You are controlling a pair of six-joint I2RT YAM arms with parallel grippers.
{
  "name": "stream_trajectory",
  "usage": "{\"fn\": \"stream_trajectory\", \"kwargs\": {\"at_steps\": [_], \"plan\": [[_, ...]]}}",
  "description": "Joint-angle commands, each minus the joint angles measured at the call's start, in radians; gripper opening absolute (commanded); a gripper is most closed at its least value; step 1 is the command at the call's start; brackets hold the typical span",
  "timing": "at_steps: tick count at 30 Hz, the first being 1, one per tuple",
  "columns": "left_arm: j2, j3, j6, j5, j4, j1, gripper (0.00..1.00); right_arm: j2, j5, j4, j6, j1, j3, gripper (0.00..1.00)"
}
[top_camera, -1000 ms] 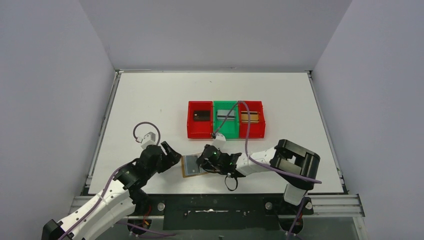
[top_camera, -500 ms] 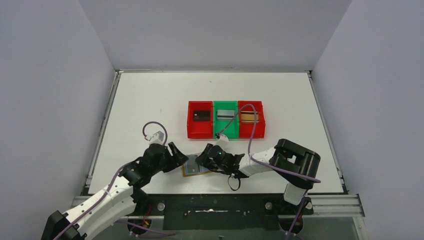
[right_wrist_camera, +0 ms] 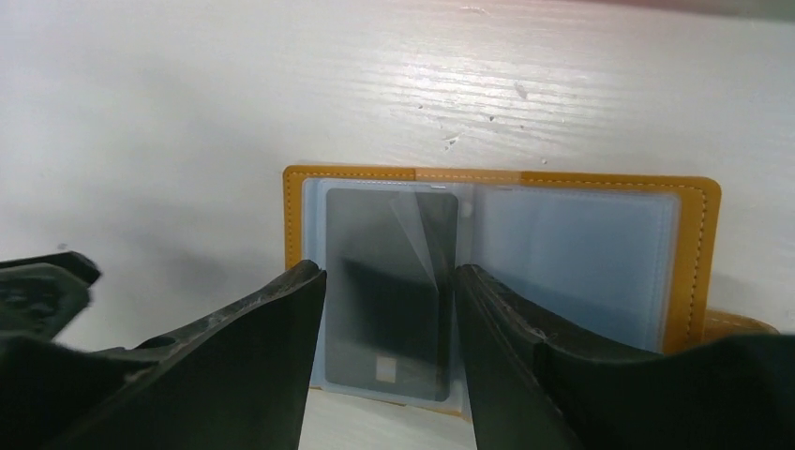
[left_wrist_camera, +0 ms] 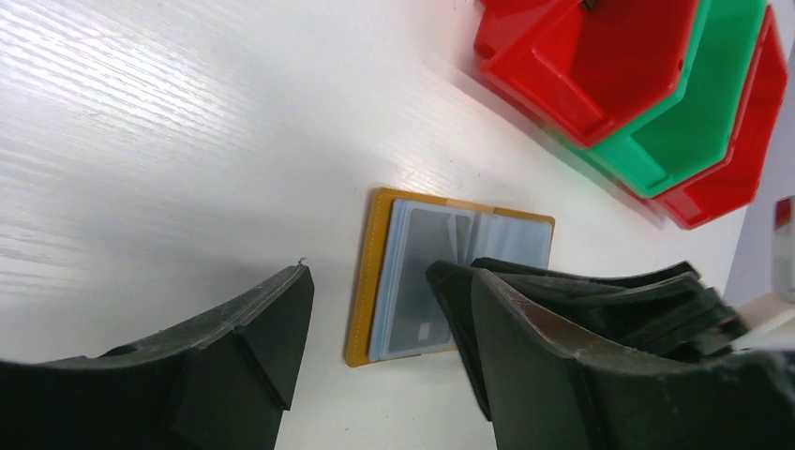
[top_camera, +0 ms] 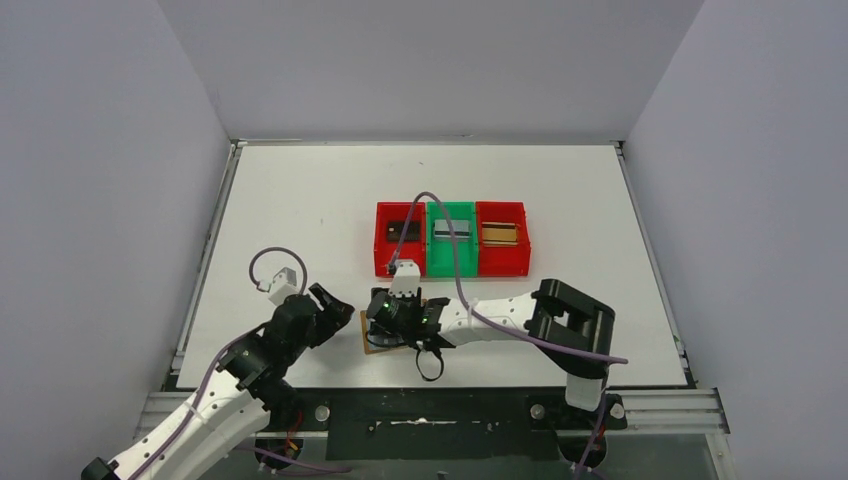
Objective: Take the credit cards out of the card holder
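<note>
right claw (right_wrist_camera: 389, 281) open over the spread card holder (right_wrist_camera: 572, 253), left claw (left_wrist_camera: 370, 281) open nearby

Right claw (right_wrist_camera: 389, 277) looms over card holder (right_wrist_camera: 581, 262), perhaps blocking access.

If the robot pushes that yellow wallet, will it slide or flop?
Probably slides: the card holder lies open and flat on the smooth white table. Lifted by one edge, it would likely fold at its middle crease. The grey card inside looks thin and stiff.

Three bins (top_camera: 452, 264) in a row — red, green, red.
</note>
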Motion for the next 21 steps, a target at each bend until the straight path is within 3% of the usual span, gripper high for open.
{"fn": "stream_trajectory", "kwargs": {"at_steps": [1,21], "plan": [[-0.058,0.057,-0.047,-0.089,-0.066,0.006,0.62,0.055,0.110,-0.160,-0.049,0.031,0.098,0.55],[-0.044,0.050,-0.038,-0.072,-0.056,0.008,0.62,0.200,0.161,-0.343,-0.027,0.077,0.224,0.59]]}}
